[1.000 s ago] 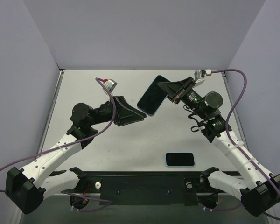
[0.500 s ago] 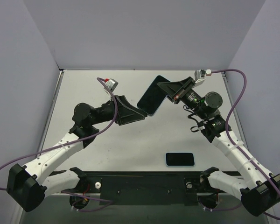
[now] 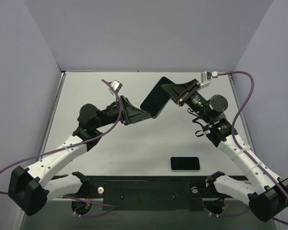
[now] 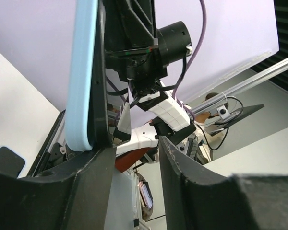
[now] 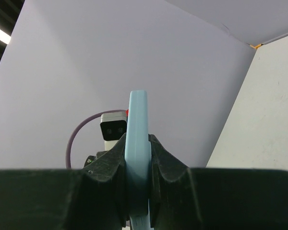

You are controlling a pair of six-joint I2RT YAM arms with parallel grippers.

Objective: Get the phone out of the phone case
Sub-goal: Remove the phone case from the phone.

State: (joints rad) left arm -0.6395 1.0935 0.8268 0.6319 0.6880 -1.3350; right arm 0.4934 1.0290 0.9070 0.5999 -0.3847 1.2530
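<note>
A phone in a light blue case [image 3: 153, 99] is held in the air, tilted, above the far middle of the table. My right gripper [image 3: 175, 96] is shut on its upper right edge; in the right wrist view the case's edge [image 5: 137, 124] stands clamped between both fingers of that gripper [image 5: 137, 153]. My left gripper [image 3: 143, 115] is open at the phone's lower corner. In the left wrist view the blue case [image 4: 84, 72] and the phone's dark face [image 4: 100, 81] rise from the left finger, and the gap of that gripper [image 4: 134, 148] is empty.
A second phone with a pale blue rim [image 3: 185, 163] lies flat on the table near the front, right of centre. It shows small at the lower left of the left wrist view [image 4: 5, 160]. Grey walls enclose the table on three sides.
My left gripper has moved slightly to the right, closing in on the phone's lower corner. The right gripper and the phone have barely moved.
</note>
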